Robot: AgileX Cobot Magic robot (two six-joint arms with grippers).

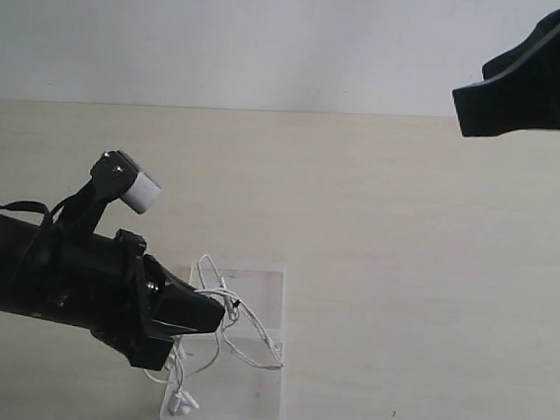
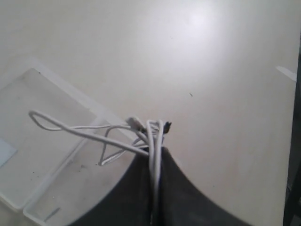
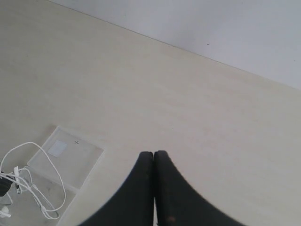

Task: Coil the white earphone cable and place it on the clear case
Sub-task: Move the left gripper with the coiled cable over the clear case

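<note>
The white earphone cable [image 1: 248, 336] hangs in loose loops over the clear case [image 1: 266, 407], which lies flat at the table's front. My left gripper [image 1: 218, 313] is shut on a bundle of the cable's strands just above the case. In the left wrist view the cable [image 2: 155, 141] runs between the closed fingers at the left gripper [image 2: 156, 149], with loops trailing over the clear case [image 2: 33, 155]. Earbuds [image 1: 182, 399] dangle onto the case's near half. My right gripper [image 3: 154, 153] is shut on nothing, raised high at the far right [image 1: 473, 110]. The right wrist view also shows the case [image 3: 75, 155] and cable [image 3: 33, 188].
The pale wooden table [image 1: 406, 242] stretches behind and to the right of the case, meeting a white wall [image 1: 277, 31] at the back. A white-capped fitting [image 1: 141, 190] sticks up from the left arm.
</note>
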